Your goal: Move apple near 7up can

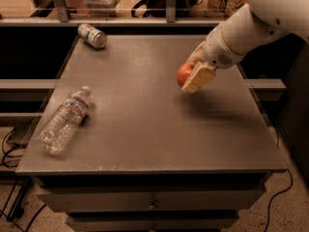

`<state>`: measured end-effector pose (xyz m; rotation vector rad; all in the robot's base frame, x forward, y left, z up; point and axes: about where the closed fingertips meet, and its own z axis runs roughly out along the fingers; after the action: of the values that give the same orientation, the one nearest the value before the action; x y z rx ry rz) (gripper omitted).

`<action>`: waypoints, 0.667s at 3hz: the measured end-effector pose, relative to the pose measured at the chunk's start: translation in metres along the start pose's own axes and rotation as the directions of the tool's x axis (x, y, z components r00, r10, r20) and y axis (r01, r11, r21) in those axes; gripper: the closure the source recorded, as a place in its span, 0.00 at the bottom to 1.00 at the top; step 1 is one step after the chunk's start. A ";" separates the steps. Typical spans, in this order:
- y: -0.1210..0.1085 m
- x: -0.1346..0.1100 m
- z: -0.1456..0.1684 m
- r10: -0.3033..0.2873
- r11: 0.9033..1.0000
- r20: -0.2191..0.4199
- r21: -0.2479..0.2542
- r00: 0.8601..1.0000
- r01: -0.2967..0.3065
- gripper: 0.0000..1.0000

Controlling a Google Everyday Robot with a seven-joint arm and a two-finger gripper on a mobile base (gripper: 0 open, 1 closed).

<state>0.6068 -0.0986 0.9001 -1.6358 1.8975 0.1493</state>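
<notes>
**Asker:** Three things matter, I gather: hand, apple, can. Where is each?

**Describer:** A white robot arm [251, 25] reaches in from the upper right. Its hand [192, 76] hangs over the right half of a grey bench [145, 129], and its pale fingers [199, 77] are closed around the red-orange apple [183, 74]. The apple looks lifted clear of the surface, because a shadow [212, 111] falls on the bench below the hand.

**Asker:** And the can?

**Describer:** The 7up can [92, 36] lies on its side well apart from the hand, away to the hand's left and further from the camera, at the bench's far corner. A clear water bottle [63, 120] also lies on its side, well to the hand's left but nearer the camera than the hand is.

**Asker:** So which step is this?

**Describer:** I judge it to be the carry. The apple is gripped and raised but not yet delivered.

**Asker:** What does the next move need?

**Describer:** Probably a long sweep across open bench toward the can, keeping the grip firm. Then a gentle lowering just beside the can and a release. A toppled can may roll if nudged, so the approach should stop short of touching it.
</notes>
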 end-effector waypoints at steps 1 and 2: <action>-0.015 -0.039 0.024 0.003 1.000 0.106 0.002 0.994 -0.004 1.00; -0.032 -0.078 0.048 -0.010 1.000 0.182 0.002 0.983 0.010 1.00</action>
<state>0.6577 -0.0170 0.9119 -1.5741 1.7504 0.2838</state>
